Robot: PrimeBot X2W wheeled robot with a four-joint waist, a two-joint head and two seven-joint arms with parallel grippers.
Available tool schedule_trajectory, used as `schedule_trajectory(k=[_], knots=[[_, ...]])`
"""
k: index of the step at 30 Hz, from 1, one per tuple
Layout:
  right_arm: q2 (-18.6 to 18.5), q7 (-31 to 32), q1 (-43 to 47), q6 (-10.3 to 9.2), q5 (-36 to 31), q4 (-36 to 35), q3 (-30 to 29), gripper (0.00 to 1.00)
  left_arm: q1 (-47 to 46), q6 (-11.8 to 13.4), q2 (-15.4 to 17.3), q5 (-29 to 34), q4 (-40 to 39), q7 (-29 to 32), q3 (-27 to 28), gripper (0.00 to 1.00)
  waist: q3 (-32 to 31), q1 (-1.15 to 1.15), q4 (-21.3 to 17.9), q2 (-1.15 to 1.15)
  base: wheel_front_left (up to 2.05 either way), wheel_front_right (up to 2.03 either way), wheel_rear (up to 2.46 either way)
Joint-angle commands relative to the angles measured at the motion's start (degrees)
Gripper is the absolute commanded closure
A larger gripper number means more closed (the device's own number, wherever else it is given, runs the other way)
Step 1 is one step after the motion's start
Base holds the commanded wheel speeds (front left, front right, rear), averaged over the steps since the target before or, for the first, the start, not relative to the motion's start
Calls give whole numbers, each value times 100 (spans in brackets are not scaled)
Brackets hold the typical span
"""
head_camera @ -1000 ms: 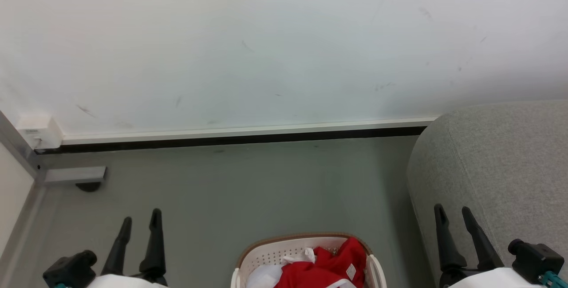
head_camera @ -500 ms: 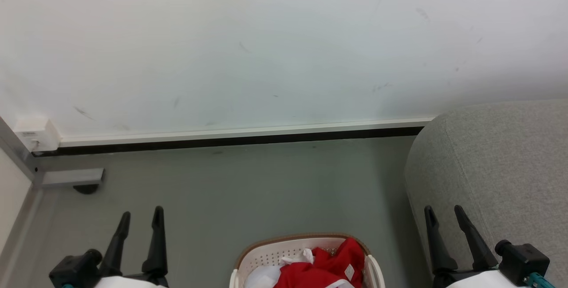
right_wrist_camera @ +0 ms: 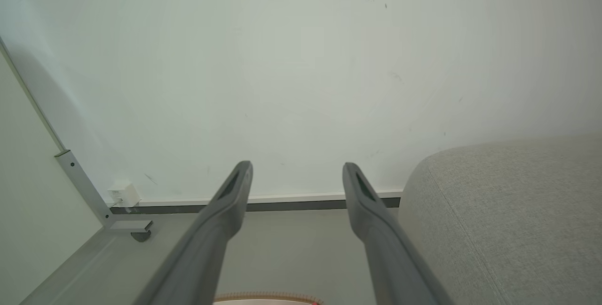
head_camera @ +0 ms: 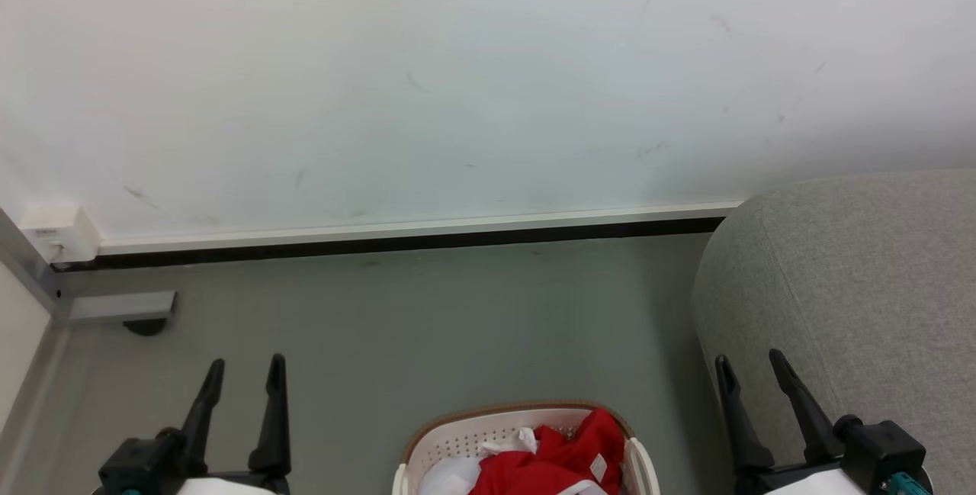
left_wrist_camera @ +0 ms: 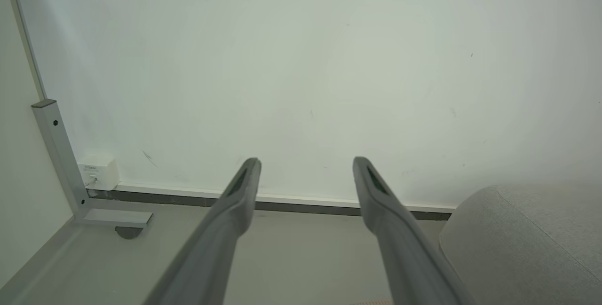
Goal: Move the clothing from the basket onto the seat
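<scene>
At the near edge of the head view, on the grey-green floor (head_camera: 427,327), the cream-white laundry basket (head_camera: 457,434) is sitting with its brown rim curving across the far side and its perforated wall showing beneath. Inside it, the red clothing (head_camera: 557,461) is lying bunched in the right half, heaping up against the rim at the far right. I am making out white trim along one near edge and a small white tag (head_camera: 598,466) on the fabric. A plain white cloth (head_camera: 450,476) is taking up the left part of the basket, touching the red pile.

The light-grey sofa seat (head_camera: 854,274) is standing to the right of the basket, near it but apart, with its rounded end running back toward the white wall (head_camera: 457,83).

The left gripper (head_camera: 247,361) is hovering left of the basket, fingers spread wide and holding nothing. The right gripper (head_camera: 748,357) is hovering right of the basket, showing against the sofa's left edge in my view, fingers likewise wide apart and bare.
</scene>
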Motion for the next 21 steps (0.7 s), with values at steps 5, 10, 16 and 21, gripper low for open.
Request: schedule_trajectory(k=[5,10,16,21], knots=[[-51,-85,-71,-10,-224,-37,35,0,50,-38,3,247,-15,-91,44,0,-9,0,-4,0,0,0,0],[-52,-139,-75,-11,-381,-47,65,0,62,-67,-16,429,-11,-140,71,0,-21,0,-7,0,0,0,0],[-54,-209,-82,-11,-554,-51,110,0,62,-99,-35,666,-23,-204,94,0,-23,0,-5,0,0,0,0],[-54,-257,-96,-12,-706,-48,152,0,86,-118,-45,834,-39,-254,128,0,-18,0,-7,0,0,0,0]])
